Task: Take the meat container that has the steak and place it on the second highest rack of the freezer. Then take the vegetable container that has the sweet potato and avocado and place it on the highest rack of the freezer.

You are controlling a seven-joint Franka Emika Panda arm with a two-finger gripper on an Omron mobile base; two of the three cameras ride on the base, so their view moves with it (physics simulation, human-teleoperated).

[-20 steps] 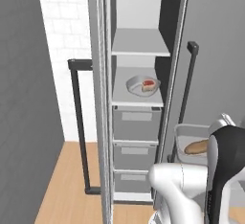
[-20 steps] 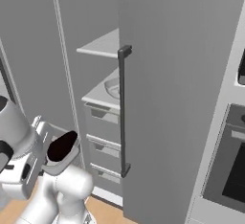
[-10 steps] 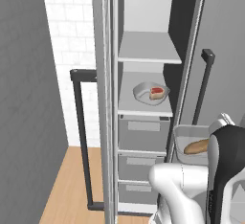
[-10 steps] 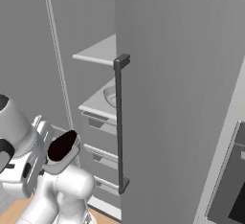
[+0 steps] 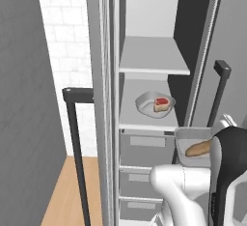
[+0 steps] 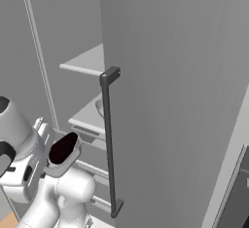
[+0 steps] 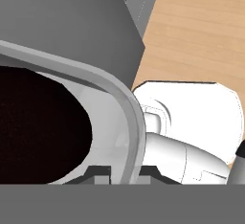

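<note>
The freezer (image 5: 144,7) stands open ahead. The meat container (image 5: 147,105) sits on its lower flat shelf (image 5: 130,116) with the steak (image 5: 162,104) in it. The highest rack (image 5: 154,58) above it is bare. My gripper (image 7: 125,173) is shut on the rim of the vegetable container (image 7: 127,108), which hangs in front of the freezer's drawers, lower right in the left base view. The sweet potato (image 5: 198,148) lies in that tray (image 5: 190,134). The avocado (image 7: 38,127) fills the tray's near side and shows as a dark lump (image 6: 64,148) in the right base view.
The freezer door (image 6: 170,76) stands open on the left with a long black bar handle (image 6: 109,139). A second black handle (image 5: 77,148) rises at the right beside a grey panel. Grey drawers (image 5: 144,150) lie below the shelves. Wooden floor (image 7: 201,22) is underneath.
The whole picture has shifted and grown: the base has driven closer to the freezer. The vegetable container stays in my shut gripper; the meat container has not moved on its shelf.
</note>
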